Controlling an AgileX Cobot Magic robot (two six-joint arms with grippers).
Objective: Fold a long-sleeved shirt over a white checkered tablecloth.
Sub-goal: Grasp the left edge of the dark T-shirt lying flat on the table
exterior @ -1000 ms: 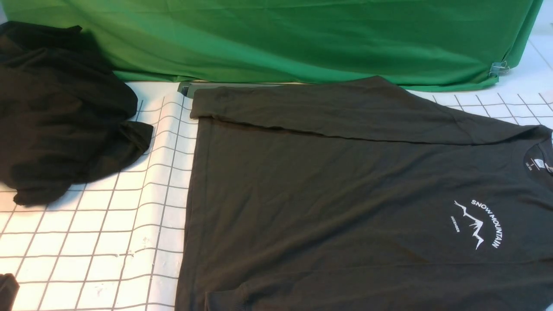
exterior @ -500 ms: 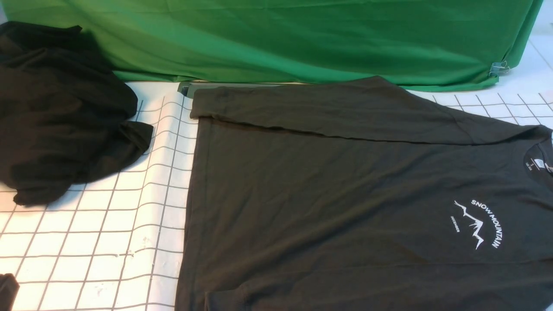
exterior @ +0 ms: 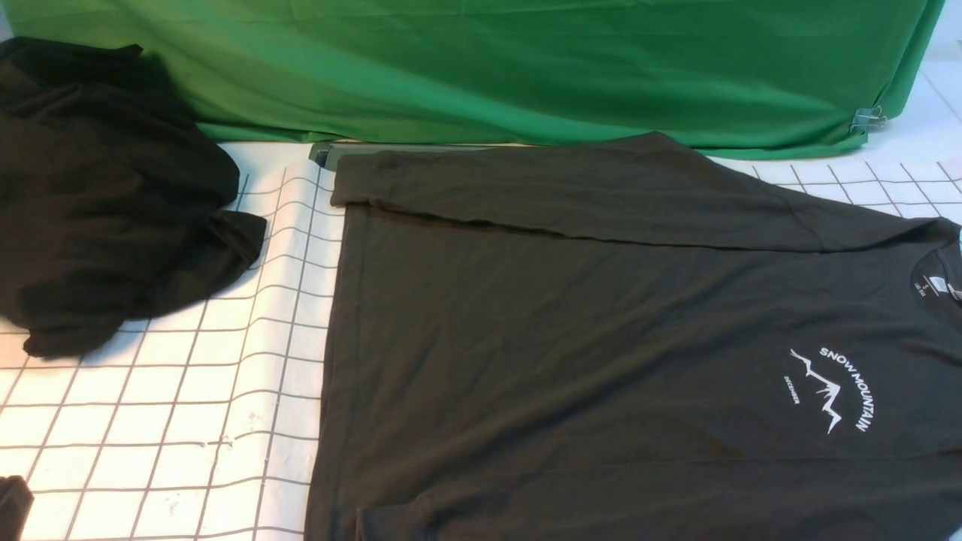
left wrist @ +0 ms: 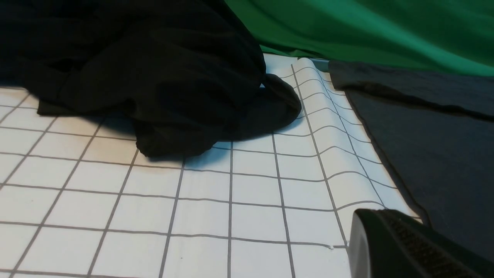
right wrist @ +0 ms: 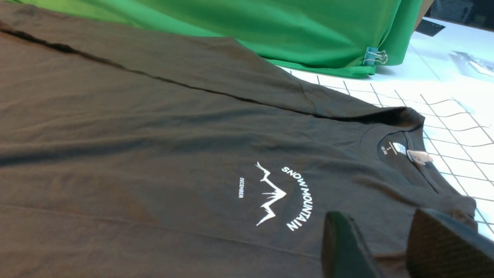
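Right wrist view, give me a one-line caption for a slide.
Open right gripper near the collar of the long-sleeved shirt, spread on the white checkered tablecloth.

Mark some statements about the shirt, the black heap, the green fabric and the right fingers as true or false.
1. The long-sleeved shirt lies spread on the white checkered tablecloth. True.
2. The black heap of cloth sits on top of the shirt. False: it lies apart from it on the tablecloth, toward the robot's left.
3. A binder clip grips the green fabric. True.
4. The right gripper clamps the shirt's collar. False: its fingers stand apart, holding nothing.
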